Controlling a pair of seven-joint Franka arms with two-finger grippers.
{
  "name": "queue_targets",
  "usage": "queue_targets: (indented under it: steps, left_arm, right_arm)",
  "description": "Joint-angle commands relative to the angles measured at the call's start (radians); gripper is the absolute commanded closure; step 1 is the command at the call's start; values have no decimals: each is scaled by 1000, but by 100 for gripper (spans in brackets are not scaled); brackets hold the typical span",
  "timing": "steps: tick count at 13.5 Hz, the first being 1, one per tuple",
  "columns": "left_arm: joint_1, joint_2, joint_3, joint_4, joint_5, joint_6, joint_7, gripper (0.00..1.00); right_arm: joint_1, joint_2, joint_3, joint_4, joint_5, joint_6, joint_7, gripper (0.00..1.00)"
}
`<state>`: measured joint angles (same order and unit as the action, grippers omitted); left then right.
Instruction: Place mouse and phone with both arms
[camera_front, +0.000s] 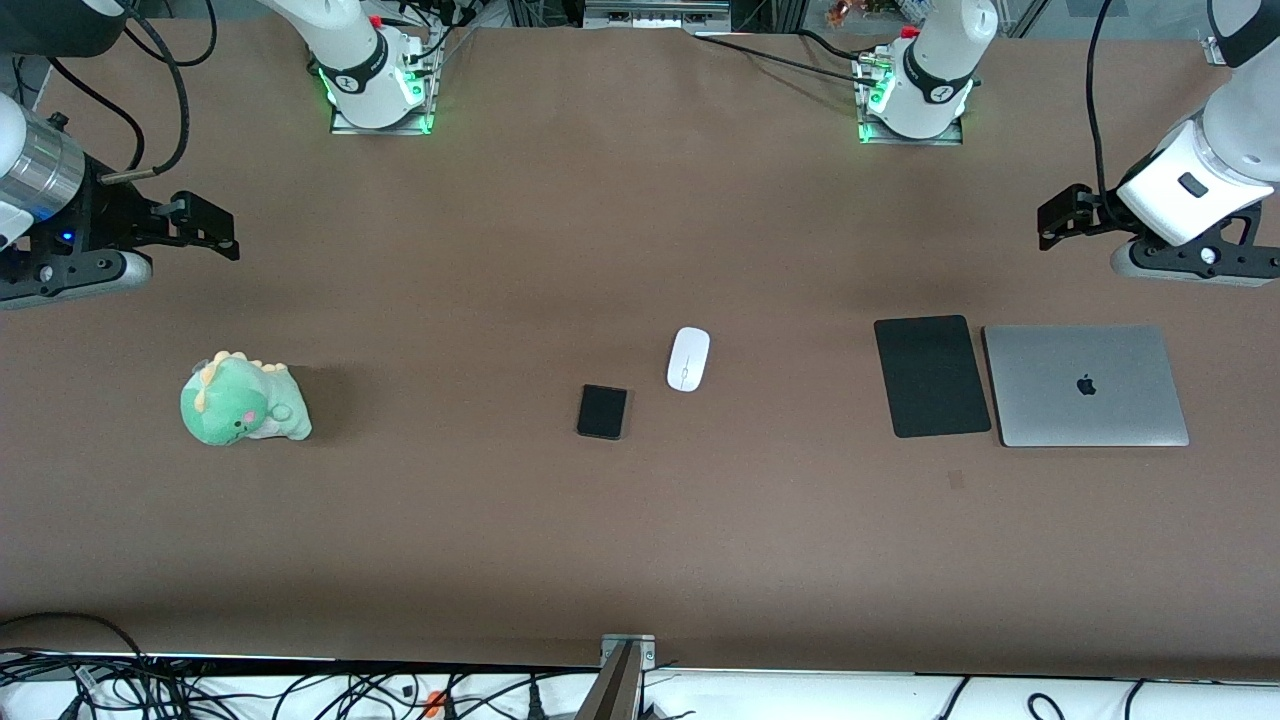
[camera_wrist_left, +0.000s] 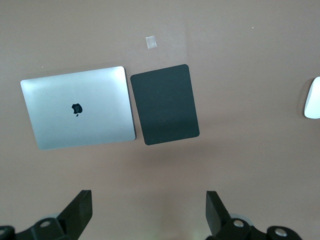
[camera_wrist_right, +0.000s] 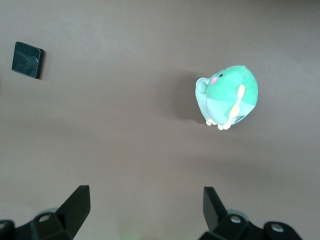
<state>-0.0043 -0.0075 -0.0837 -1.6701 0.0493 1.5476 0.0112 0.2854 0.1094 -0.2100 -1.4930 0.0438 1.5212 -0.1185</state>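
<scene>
The white oval mouse (camera_front: 688, 358) lies near the middle of the brown table (camera_front: 640, 560). Its edge also shows in the left wrist view (camera_wrist_left: 313, 98). The small black phone (camera_front: 602, 411) lies flat beside the mouse, a little nearer to the front camera. It also shows in the right wrist view (camera_wrist_right: 27, 59). My left gripper (camera_front: 1060, 218) hangs open and empty over bare table at the left arm's end (camera_wrist_left: 149, 210). My right gripper (camera_front: 205, 225) hangs open and empty over bare table at the right arm's end (camera_wrist_right: 146, 207). Both are well away from the mouse and phone.
A flat black mouse pad (camera_front: 931, 376) (camera_wrist_left: 165, 104) lies beside a closed silver laptop (camera_front: 1085, 385) (camera_wrist_left: 79, 107) toward the left arm's end. A green plush dinosaur (camera_front: 243, 400) (camera_wrist_right: 230, 97) sits toward the right arm's end. A small tape mark (camera_front: 956, 480) lies near the pad.
</scene>
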Motion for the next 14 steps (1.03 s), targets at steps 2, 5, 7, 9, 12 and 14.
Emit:
queue_targets:
  steps: [2,5,7,9,12,14]
  left_arm:
    - [-9,11,-8,30,-22,-32,-4,0]
    - [-11,12,-77,32,-22,-32,-17,0]
    - [-11,35,-137,32,-22,-27,-25,0]
    - [-16,124,-220,58,-26,-14,-30,0]
    - [-25,324,-289,165,-29,0,-62,0]
    - [-75,401,-294,182,-29,133,-88,0]
  right_arm:
    - [-2,-11,6,-6,-15,-9,-9,0]
    - [-2,-11,6,-6,-13,-9,-9,0]
    - [-2,-11,6,-6,-12,-9,-9,0]
    - [-2,-11,6,-6,-10,-9,-9,0]
    - [-2,-10,6,-6,-5,-9,-9,0]
    - [-2,1,6,-7,-5,-1,-9,0]
